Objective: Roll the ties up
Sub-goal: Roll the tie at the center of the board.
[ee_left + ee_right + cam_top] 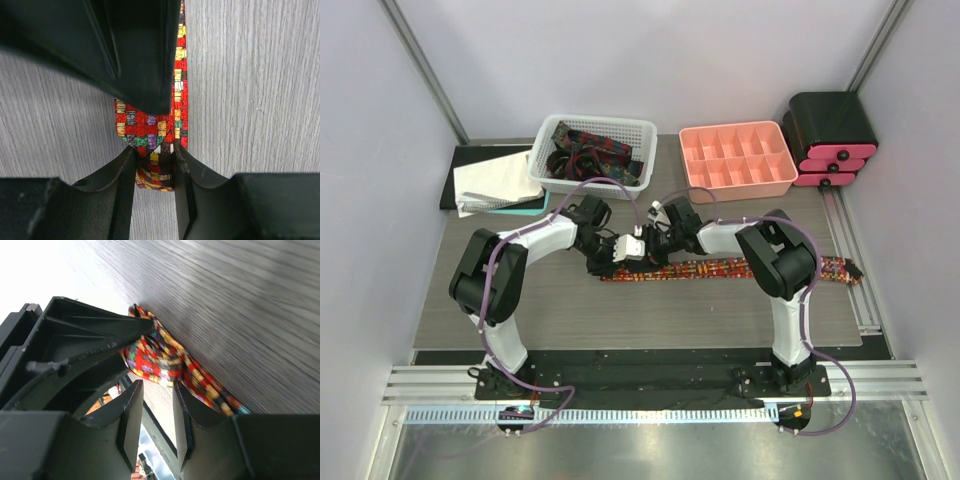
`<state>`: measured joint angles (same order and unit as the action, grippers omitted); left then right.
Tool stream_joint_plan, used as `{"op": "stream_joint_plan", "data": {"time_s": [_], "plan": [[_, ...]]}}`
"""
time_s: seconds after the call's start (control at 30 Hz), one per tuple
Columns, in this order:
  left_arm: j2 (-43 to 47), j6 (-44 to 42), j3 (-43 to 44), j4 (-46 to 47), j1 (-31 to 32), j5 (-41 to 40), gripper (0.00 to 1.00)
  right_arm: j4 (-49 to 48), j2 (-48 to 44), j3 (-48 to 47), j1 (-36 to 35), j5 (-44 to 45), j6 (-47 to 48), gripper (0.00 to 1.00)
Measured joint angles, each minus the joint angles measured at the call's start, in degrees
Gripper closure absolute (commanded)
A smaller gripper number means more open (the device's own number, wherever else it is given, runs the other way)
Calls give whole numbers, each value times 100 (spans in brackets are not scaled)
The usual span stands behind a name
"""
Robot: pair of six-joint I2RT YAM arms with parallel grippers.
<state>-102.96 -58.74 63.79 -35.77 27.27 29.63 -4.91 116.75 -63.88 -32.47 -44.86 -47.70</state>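
Grey wood-grain table [620,320], red patterned tie [720,268] stretched left to right; left gripper [154,151] pinching its folded end, right gripper [156,385] part-open, empty.

right gripper [157,387]: two dark fingers rise from the bottom edge, parted by a narrow gap
tie [155,357]: red with multicoloured checks, bunched just beyond those fingertips, its length trailing to the lower right
left gripper [136,342]: reaches in from the left, tips against the bunched end
table [240,315]: grey wood grain
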Motion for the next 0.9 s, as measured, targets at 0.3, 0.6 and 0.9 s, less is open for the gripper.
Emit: {"op": "stream_joint_plan", "data": {"time_s": [0.3,0.6,0.9], "plan": [[-7,4,7,0,0,-7,58,57,280,-275,-157,146,48,78],[66,-52,-48,-61,-157,-63,43,374,302,-348,-192,385,195,99],[162,-223,-190,-105,-407,-87,30,625,302,-404,-195,374,286,99]]}}
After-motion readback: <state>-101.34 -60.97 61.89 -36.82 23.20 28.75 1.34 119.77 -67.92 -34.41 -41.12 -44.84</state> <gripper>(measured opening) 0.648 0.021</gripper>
